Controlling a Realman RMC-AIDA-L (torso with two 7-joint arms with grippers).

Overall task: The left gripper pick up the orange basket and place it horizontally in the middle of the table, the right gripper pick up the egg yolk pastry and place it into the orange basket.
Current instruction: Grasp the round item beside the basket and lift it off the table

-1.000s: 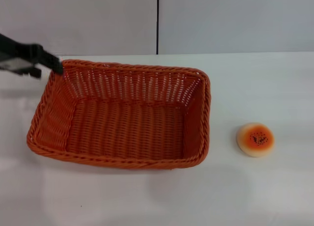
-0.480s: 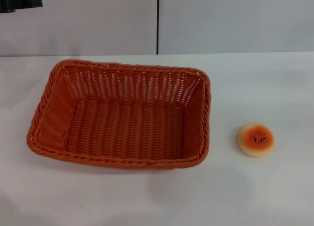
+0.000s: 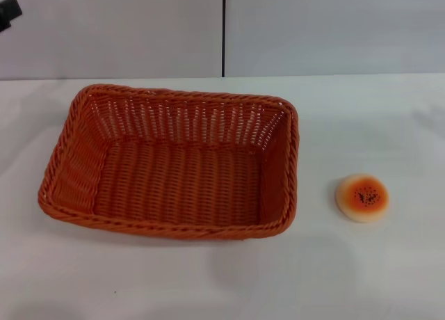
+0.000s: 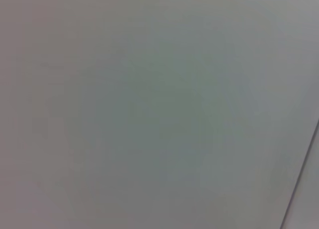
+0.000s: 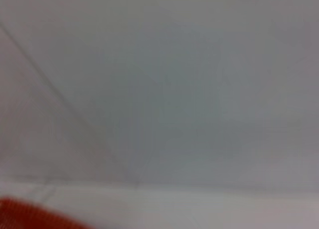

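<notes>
The large rectangular orange woven basket (image 3: 170,163) with braided rim and sloped sides sat flat on the plain white tabletop (image 3: 208,285), long side across the head view, left of centre, interior empty. The small round cream bun with an orange-browned top dotted with black sesame seeds, the egg yolk pastry (image 3: 361,197), lay on the table to the basket's right, clearly apart from its rim, nothing touching it.

The left gripper (image 3: 8,12) showed only as a black tip at the upper left edge of the head view, above the table's far edge and against the grey wall, well clear of the basket. Open or closed: couldn't tell, too little of it showed.

Left wrist view was plain grey wall with one dark seam near a corner. Right wrist view showed grey wall, the table's far edge, and a blurred orange sliver of the basket (image 5: 30,216) at the frame edge.
</notes>
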